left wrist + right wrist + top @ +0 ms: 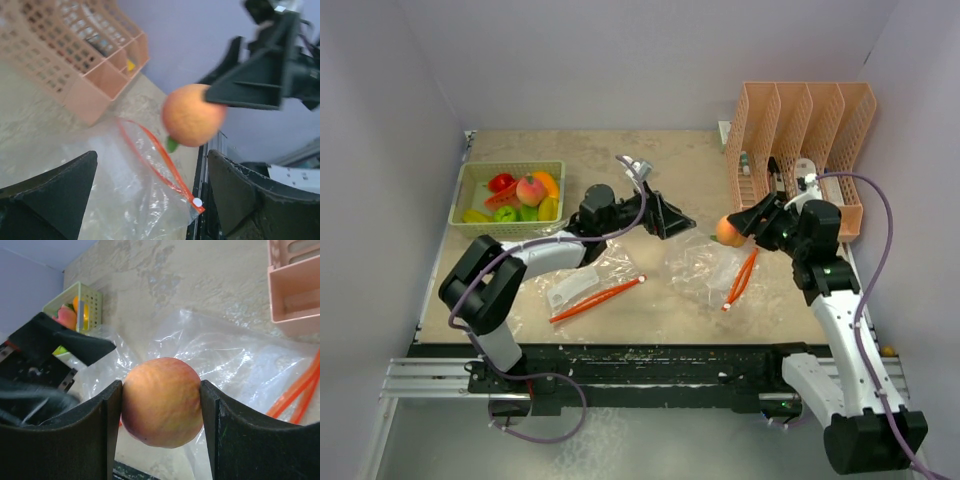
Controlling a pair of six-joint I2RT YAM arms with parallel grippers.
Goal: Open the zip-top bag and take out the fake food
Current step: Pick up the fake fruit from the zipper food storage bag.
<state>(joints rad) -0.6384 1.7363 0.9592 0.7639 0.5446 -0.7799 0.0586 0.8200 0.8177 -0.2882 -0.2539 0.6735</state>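
While tight in right hand (161, 386), peach (728, 231) above bag (698, 270); left hand (150, 170) spread; fruit (526, 192) in basket (510, 166).

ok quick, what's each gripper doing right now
left gripper: open, holding nothing
right gripper: closed on the toy peach

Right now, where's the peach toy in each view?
Top external: peach toy right of centre, just left of the pink rack.
Left wrist: centre; rack upper left.
Right wrist: bottom centre, held in the right end effector; rack upper right.
Shared landmark: the pink rack.
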